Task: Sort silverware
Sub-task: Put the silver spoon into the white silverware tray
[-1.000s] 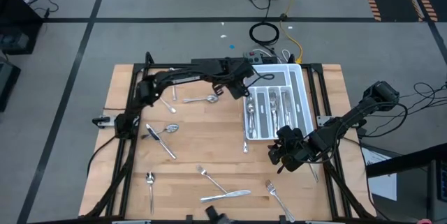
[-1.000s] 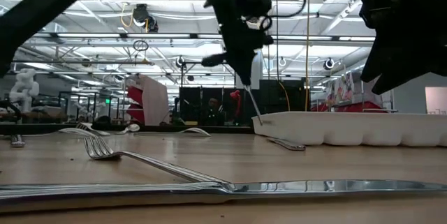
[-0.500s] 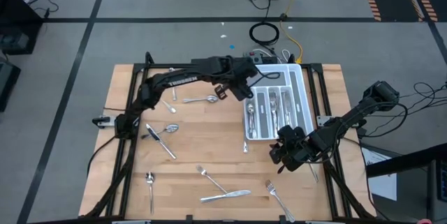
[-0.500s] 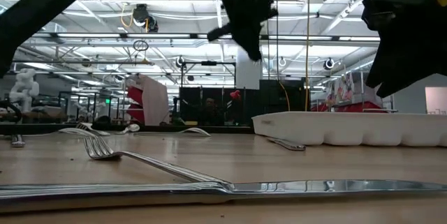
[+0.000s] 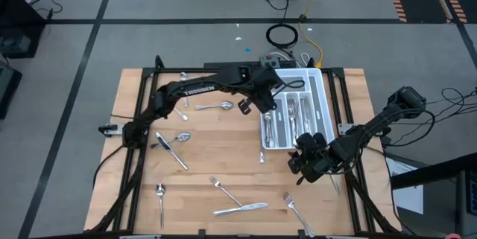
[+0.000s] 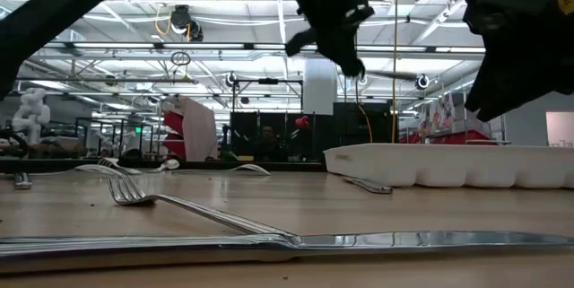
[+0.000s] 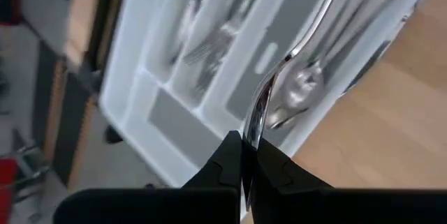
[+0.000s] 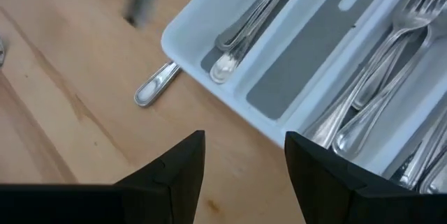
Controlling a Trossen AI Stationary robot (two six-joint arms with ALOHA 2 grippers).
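Observation:
The white tray point(image 5: 322, 90) stands at the table's far right and holds several forks, spoons and knives. My left gripper point(image 5: 262, 102) hovers above the tray's left edge, shut on a slim silver piece point(image 7: 276, 77). It shows high over the tray in the low view point(image 6: 345, 50). My right gripper point(image 5: 304, 163) hangs open over the table just off the tray's near edge, touching nothing point(image 8: 244, 175). More silverware lies flat on the wood: a spoon point(image 5: 216, 106), a knife point(image 5: 173, 153), a fork point(image 5: 223, 190). My left gripper pinches the silver piece between its two fingers point(image 7: 227, 158), at the piece's end point(image 7: 249, 135). The piece is lifted clear and runs on from the fingertips over the tray's compartments. Whether it is a spoon, fork or knife cannot be told.
A short silver handle point(image 8: 157, 84) lies on the wood beside the tray's near left corner. A long knife point(image 6: 359, 241) and a fork point(image 6: 179, 203) lie at the near edge, another fork point(image 5: 297, 208) near right. Bare wood shows mid-table. Cables lie on the floor beyond the far edge.
My left gripper has risen well above the table, lifting the silver piece clear of the tray's edge, then moved toward the table's right edge, over the tray. My right gripper has kept still.

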